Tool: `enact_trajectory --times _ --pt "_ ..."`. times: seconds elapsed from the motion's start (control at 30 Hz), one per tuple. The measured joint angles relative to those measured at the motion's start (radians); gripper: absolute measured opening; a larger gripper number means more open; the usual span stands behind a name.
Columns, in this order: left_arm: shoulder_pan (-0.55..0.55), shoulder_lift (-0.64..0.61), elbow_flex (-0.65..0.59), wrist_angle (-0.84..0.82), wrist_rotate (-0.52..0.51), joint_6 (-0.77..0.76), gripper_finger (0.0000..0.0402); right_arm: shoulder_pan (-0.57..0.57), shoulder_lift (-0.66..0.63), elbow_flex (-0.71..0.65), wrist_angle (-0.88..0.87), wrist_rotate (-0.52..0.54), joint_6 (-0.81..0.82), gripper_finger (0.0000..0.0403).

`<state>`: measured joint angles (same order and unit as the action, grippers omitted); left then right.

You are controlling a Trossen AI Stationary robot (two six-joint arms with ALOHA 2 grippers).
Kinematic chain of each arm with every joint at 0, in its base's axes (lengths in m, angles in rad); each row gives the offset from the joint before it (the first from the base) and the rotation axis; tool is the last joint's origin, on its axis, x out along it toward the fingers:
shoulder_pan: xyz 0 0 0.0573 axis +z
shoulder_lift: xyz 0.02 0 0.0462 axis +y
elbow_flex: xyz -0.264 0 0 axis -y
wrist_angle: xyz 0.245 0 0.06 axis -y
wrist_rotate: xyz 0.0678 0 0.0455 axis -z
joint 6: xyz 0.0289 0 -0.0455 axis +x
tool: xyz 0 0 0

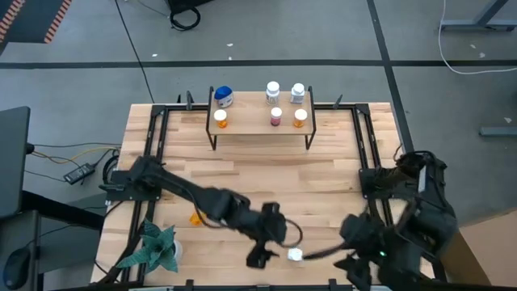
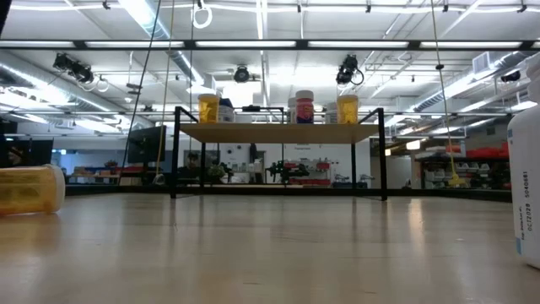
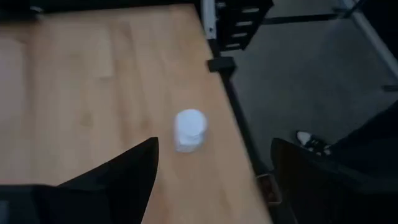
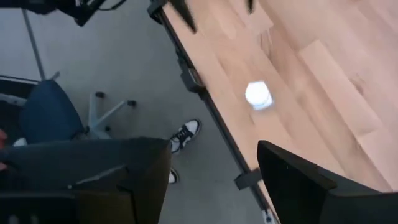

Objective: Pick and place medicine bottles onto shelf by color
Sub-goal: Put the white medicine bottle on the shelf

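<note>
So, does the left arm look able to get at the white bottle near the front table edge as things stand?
Probably yes. The left claw is open beside the white bottle, which stands upright on bare wood with nothing between them. The right claw, also open, hovers on the bottle's other side and might crowd the approach.

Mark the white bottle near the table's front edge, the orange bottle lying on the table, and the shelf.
white bottle (image 1: 296, 254): high view, on its cap.
orange bottle (image 2: 29, 187): low view, on its side wall.
shelf (image 1: 250, 121): high view, on a bare part of its top board.
</note>
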<state>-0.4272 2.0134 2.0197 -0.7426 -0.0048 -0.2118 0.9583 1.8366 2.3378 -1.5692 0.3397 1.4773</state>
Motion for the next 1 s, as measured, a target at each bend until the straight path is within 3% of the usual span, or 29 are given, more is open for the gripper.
enact_trajectory --times 0.2,0.33,1.0 --pt "-0.047 0.086 0.000 0.165 -0.081 -0.051 0.0313 0.095 0.001 -0.079 -0.001 0.026 0.073 0.0247" --pt "-0.054 0.132 0.001 0.269 -0.146 -0.002 0.0313 0.134 0.001 -0.132 -0.002 0.026 0.117 0.0247" --pt "-0.045 0.314 0.000 0.308 -0.156 -0.045 0.0314 0.144 0.001 -0.153 -0.002 0.079 0.180 0.0247"
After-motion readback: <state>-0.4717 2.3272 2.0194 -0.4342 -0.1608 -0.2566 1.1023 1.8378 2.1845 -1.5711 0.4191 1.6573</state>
